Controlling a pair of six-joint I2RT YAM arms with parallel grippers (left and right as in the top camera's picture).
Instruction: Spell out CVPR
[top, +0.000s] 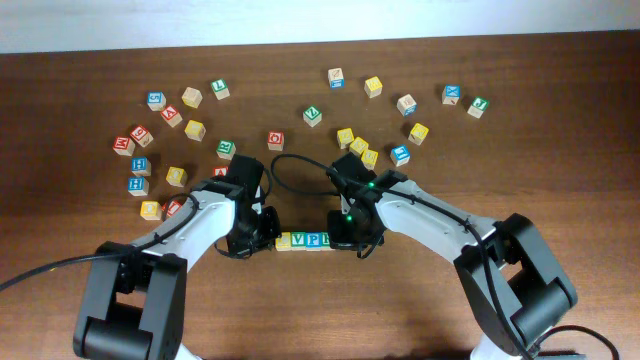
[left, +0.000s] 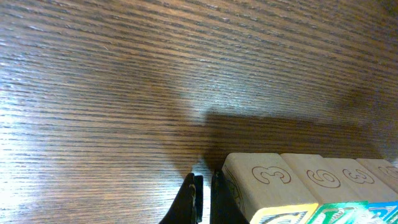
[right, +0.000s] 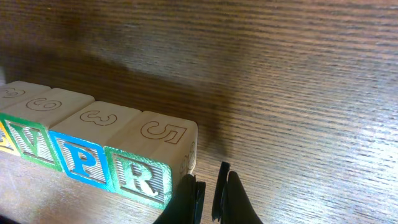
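I am bracketing the block row (top: 303, 241): left gripper (left: 205, 186) and right gripper (right: 208, 183) narrow, empty, just beside its ends.

Pale, matt wooden blocks (right: 161, 134) rest on a dark, grained, slightly glossy wood table (right: 298, 74).

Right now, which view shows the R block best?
Right wrist: the R block sits close up, letter readable. Overhead, the right gripper hides it. Left wrist shows at most a sliver at the frame edge, no letter.
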